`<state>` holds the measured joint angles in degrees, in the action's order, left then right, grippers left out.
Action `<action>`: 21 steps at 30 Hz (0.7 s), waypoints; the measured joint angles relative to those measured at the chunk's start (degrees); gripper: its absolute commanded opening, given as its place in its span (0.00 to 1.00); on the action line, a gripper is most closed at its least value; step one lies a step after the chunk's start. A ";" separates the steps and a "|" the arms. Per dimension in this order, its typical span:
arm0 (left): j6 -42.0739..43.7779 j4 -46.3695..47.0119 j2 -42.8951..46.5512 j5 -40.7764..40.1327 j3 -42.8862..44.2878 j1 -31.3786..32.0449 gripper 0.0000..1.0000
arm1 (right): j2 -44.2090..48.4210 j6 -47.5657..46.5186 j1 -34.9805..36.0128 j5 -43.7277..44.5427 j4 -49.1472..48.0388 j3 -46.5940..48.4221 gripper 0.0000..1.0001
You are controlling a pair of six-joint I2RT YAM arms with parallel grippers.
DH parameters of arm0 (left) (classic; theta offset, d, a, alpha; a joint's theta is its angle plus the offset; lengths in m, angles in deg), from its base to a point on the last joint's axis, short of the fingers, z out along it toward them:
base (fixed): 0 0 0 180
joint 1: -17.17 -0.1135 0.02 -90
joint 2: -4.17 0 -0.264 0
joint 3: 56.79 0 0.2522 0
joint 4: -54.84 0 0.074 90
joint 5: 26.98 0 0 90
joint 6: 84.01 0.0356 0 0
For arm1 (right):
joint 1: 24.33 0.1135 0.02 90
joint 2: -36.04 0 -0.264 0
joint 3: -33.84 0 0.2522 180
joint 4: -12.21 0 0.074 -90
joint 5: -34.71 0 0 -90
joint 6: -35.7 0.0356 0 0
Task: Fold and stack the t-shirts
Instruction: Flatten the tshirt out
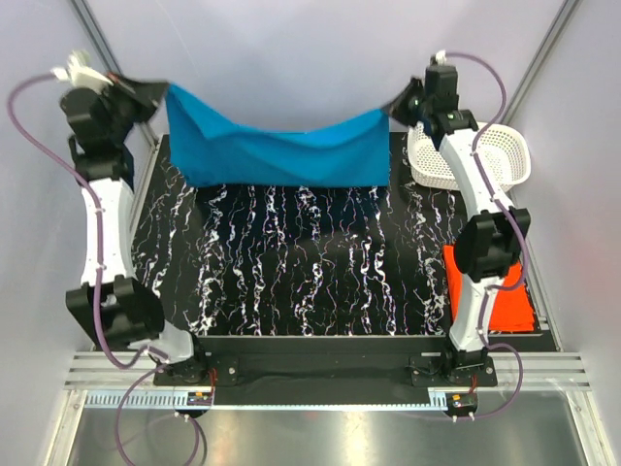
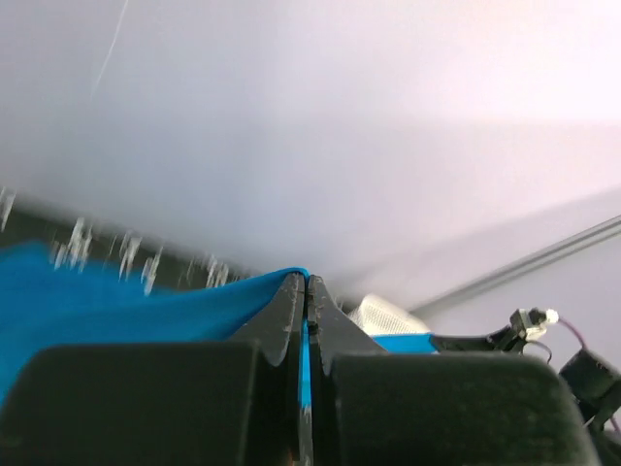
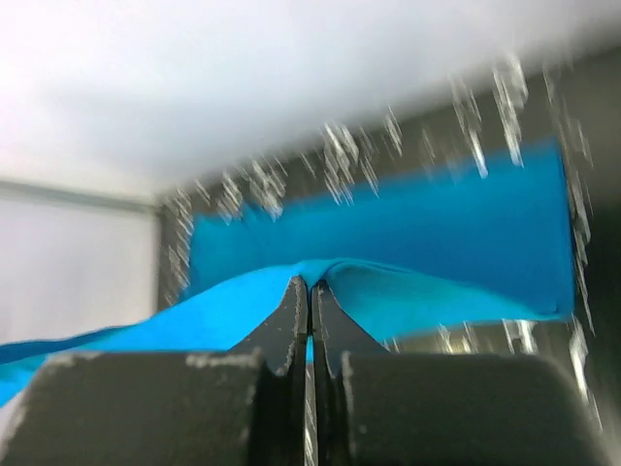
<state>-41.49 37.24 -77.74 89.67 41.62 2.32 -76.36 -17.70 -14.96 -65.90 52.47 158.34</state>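
Hanging between the two arms at the far side of the bench (image 1: 310,282), the blue t-shirt (image 1: 277,146) is being held up by its two upper corners. Its top edge is being let sag in the middle, and soft diagonal creases are being drawn across the bright cloth; whether its lower edge is resting on the dark marbled surface cannot be told. The orange-red t-shirt (image 1: 490,296) is being kept well apart from it, lying as a flat folded rectangle at the near right corner of the bench, partly hidden behind the right arm. The white basket (image 1: 509,155) is being left at the far right, just beside that arm.

The left fingers (image 2: 291,303) are being pressed fully together, with a thin fold of blue cloth being pinched between them at the tips. The right fingers (image 3: 295,303) are likewise being held closed on the shirt, whose edge is being gripped in the narrow seam between them.
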 measured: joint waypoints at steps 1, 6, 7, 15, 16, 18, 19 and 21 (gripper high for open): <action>-1.09 3.48 -3.96 0.35 7.37 -0.02 0.00 | -3.67 -0.13 -0.37 0.31 -0.46 9.09 0.02; -3.37 8.50 -15.78 1.01 30.56 -0.48 0.00 | -10.27 -0.35 -2.05 0.81 -0.15 29.33 0.01; -3.82 9.51 -17.68 1.11 34.51 -0.48 0.00 | -11.34 -0.39 -2.49 1.14 -0.17 33.31 0.00; -7.06 15.80 -24.15 0.94 51.12 -0.66 0.00 | -13.27 -0.42 -4.72 4.26 -4.92 47.69 0.00; -7.54 16.26 -24.79 0.81 52.85 -0.74 0.00 | -13.25 -0.35 -4.85 4.63 -5.95 47.91 0.00; -8.61 17.05 -25.20 0.61 55.30 -1.14 0.00 | -13.22 -0.33 -5.01 5.18 -7.28 47.91 0.00; -9.07 17.51 -25.05 0.59 55.89 -1.44 0.00 | -13.05 -0.35 -5.03 5.27 -7.43 47.65 0.00; -9.55 17.68 -23.98 0.52 55.91 -2.21 0.00 | -12.04 -0.35 -5.03 5.38 -7.58 46.03 0.00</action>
<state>-51.04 54.92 -101.72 90.20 97.53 0.11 -88.41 -18.05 -19.99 -60.52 44.89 204.37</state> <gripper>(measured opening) 0.012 0.012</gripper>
